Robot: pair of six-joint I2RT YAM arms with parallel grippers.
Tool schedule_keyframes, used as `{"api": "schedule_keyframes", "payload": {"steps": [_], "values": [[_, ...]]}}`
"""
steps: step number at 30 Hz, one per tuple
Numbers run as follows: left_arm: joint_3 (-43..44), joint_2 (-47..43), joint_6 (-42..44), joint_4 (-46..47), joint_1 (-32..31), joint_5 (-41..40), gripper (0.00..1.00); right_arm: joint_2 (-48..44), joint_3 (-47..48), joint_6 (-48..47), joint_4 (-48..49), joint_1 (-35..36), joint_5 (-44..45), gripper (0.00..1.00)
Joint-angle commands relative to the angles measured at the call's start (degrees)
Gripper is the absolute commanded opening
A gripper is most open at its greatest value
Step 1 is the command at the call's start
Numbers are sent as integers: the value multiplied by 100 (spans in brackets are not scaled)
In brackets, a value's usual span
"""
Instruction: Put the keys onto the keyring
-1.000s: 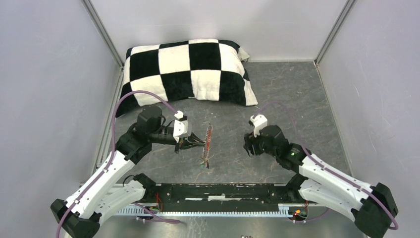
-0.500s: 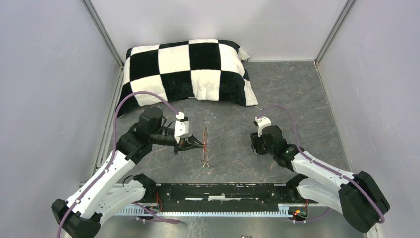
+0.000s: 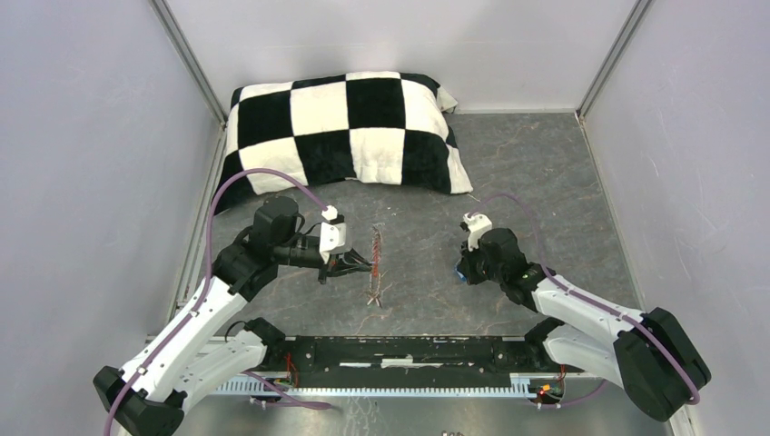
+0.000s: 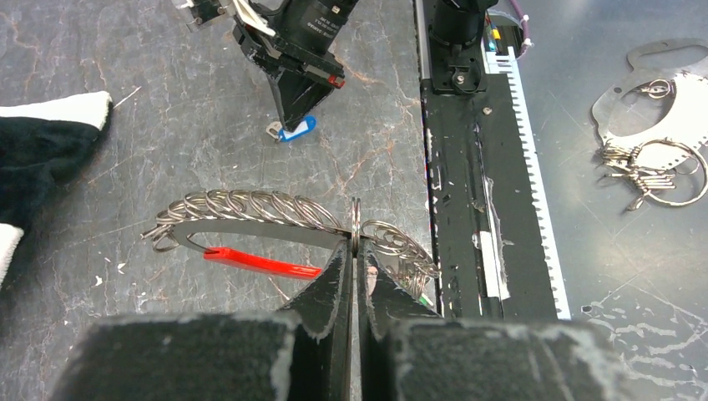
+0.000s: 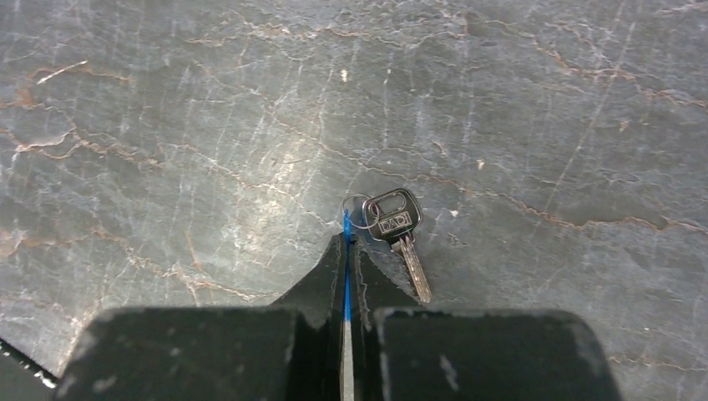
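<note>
My left gripper is shut on the keyring, a curved metal strip strung with several wire rings, and holds it above the floor. A red key tag hangs from it, and a bit of green shows at its right end. In the top view the keyring hangs in front of the left gripper. My right gripper is down at the floor, shut on the blue tag, seen edge-on. Its key lies flat beside the fingertips. The top view shows the right gripper right of the keyring.
A black-and-white checkered pillow lies at the back left. A black rail runs along the near edge between the arm bases. Beyond the rail, more metal rings and plates lie on a dark surface. Walls enclose three sides.
The right gripper came down to the floor, turned towards the keyring, and went from open to shut on the blue tag. The left arm stayed put; the keyring swung slightly.
</note>
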Motion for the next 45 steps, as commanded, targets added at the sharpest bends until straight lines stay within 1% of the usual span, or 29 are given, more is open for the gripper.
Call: {"api": "schedule_keyframes", "payload": {"steps": [1,4,6,12,15,17,20,22,24,27,30,32,35,37,40,45], "values": [[90,-112,226,23,25,17,2,-1,246,61,272,-17,-557,1],[115,-117,213,13,25,-10,2,92,316,146,407,14,-1113,1],[143,-124,224,17,25,-11,2,189,377,203,438,130,-1319,1],[171,-108,254,8,25,-32,2,347,419,445,329,651,-1376,1],[181,-102,260,4,25,-20,2,370,316,486,-75,695,-1292,4],[190,-111,277,-5,25,-11,2,264,207,534,-370,688,-1108,8],[199,-110,302,1,25,-4,2,58,90,596,-708,682,-866,11],[211,-108,317,-2,25,7,2,48,120,618,-925,688,-711,17],[217,-111,322,-4,23,14,2,146,287,575,-1216,683,-482,21],[245,-133,322,-45,25,21,2,216,571,446,-1610,691,-120,31],[270,-157,365,-138,25,29,2,12,804,431,-1737,685,146,41],[268,-178,373,-162,25,40,2,-109,925,499,-1769,686,210,45],[252,-194,383,-158,21,45,2,-233,942,714,-1724,695,151,47],[260,-182,391,-156,25,51,2,-332,823,961,-1529,714,-31,48],[283,-163,392,-159,25,51,2,-308,667,1288,-1189,883,-270,52],[296,-170,392,-181,25,40,2,-68,696,1202,-1181,1272,13,53]]}}
